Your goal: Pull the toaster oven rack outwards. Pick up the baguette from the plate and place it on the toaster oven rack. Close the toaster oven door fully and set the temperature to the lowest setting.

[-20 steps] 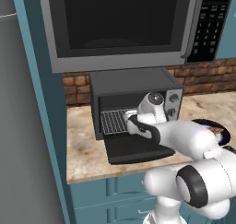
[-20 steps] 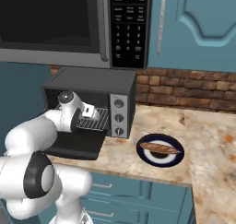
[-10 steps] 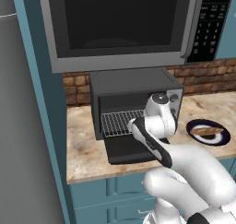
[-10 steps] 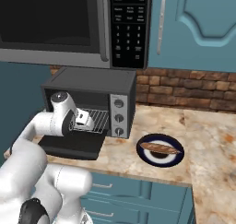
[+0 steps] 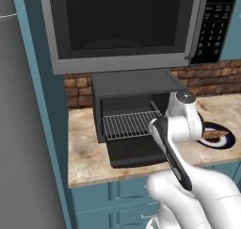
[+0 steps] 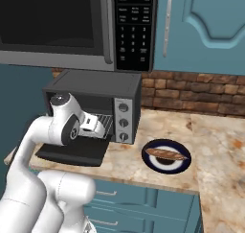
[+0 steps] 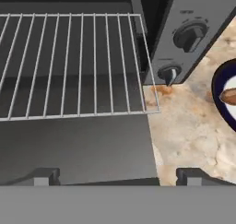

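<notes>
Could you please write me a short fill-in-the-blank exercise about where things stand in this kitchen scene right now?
1. The toaster oven door is folded ____.
2. The baguette lies on the ____.
3. The toaster oven rack carries ____ on it.
4. The gripper is ____, its fingertips wide apart above the door.

Missing words: down (open); plate; nothing; open

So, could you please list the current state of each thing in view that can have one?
toaster oven door: open, dropped flat.
toaster oven rack: pulled outwards over the door, bare.
baguette: lying on the plate, not picked up.
gripper: open, holding nothing, above the door.
toaster oven: cavity open, nothing inside.
microwave: door shut.
</notes>
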